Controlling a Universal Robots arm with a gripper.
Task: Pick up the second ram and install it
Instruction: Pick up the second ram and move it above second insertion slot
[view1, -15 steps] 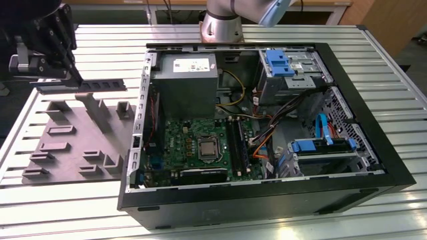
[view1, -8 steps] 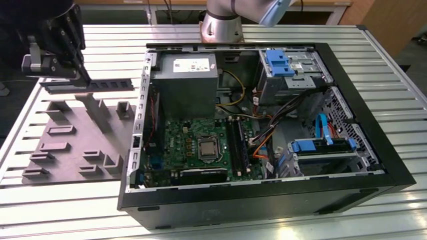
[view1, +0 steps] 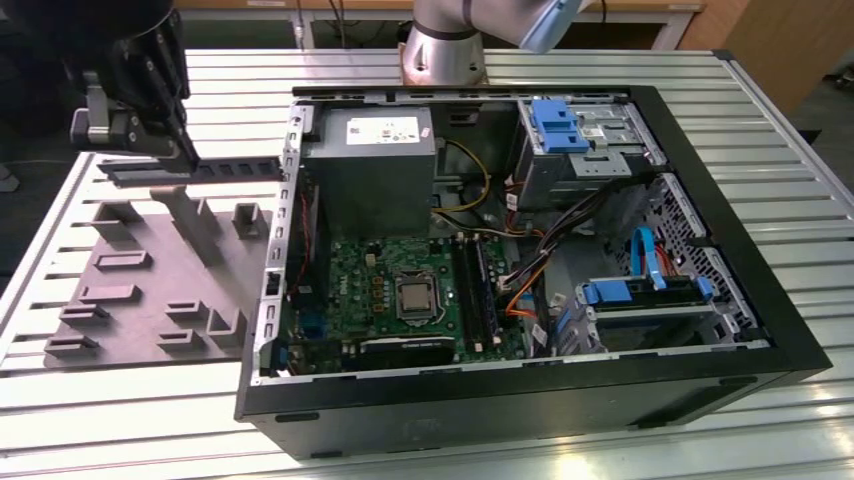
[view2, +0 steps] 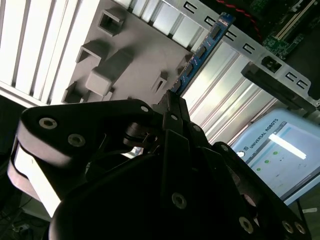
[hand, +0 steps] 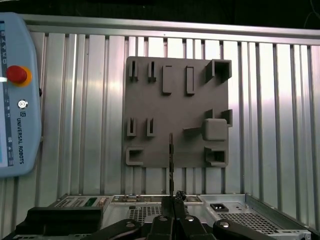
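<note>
Above the grey plate (view1: 147, 300), to the exterior view's left of the open computer case (view1: 747, 300), your gripper (view1: 180, 158) has its jaws closed tight on the memory stick (view1: 234, 167). The stick is held level over the plate's posts, and most of its length reaches toward the case wall. In both wrist views it juts straight out from the gripper (view2: 200, 52) (hand: 171, 160).

Edge-on ram (hand: 171, 165) over grey plate (hand: 177, 107)

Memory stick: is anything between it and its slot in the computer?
The second ram, clamped in the gripper, hangs outside the case; its side wall stands between ram and slots. The top is open.
</note>
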